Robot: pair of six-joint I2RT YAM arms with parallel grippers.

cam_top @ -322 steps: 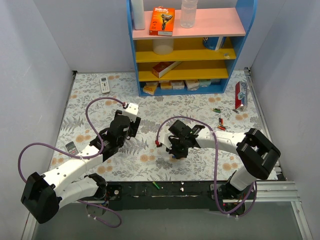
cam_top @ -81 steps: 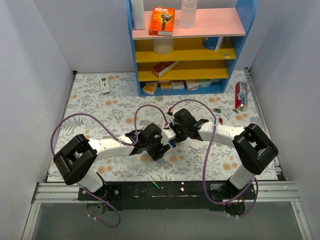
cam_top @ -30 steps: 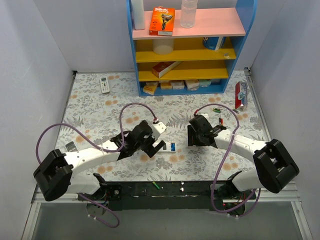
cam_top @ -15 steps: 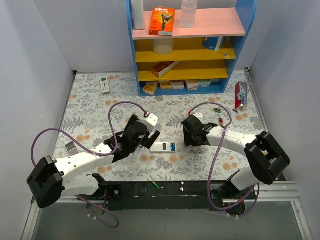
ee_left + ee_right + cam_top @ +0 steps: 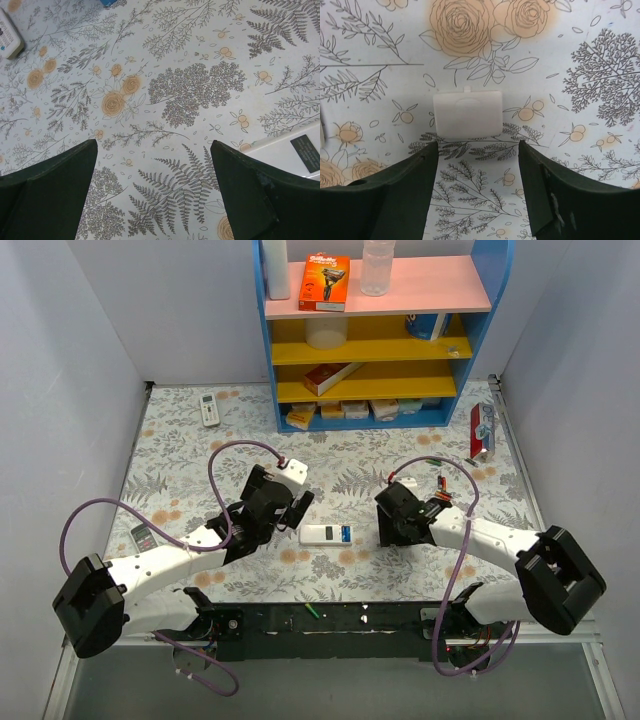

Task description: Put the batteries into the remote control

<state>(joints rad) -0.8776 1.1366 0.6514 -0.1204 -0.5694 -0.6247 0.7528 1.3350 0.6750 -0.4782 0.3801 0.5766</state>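
Note:
The remote control (image 5: 326, 534) lies back-up on the floral table, a dark patch at its right end; its white edge with a black label (image 5: 295, 147) shows in the left wrist view. My left gripper (image 5: 300, 504) (image 5: 154, 150) hangs open just up-left of it, holding nothing. Right of the remote, my right gripper (image 5: 386, 530) (image 5: 477, 150) is open over a small white battery cover (image 5: 467, 113), which lies flat just ahead of the fingertips. Batteries (image 5: 433, 460) (image 5: 442, 488) lie loose at the far right. One green battery (image 5: 313, 611) rests on the black base rail.
A blue shelf unit (image 5: 372, 390) with boxes stands at the back. An all-white remote (image 5: 209, 408) (image 5: 7, 37) lies at the back left, a dark remote (image 5: 143, 536) by the left arm, and a red blister pack (image 5: 481, 430) at the right wall.
My left gripper has drawn back up and to the left, leaving the remote uncovered on the table. My right gripper has shifted to the right.

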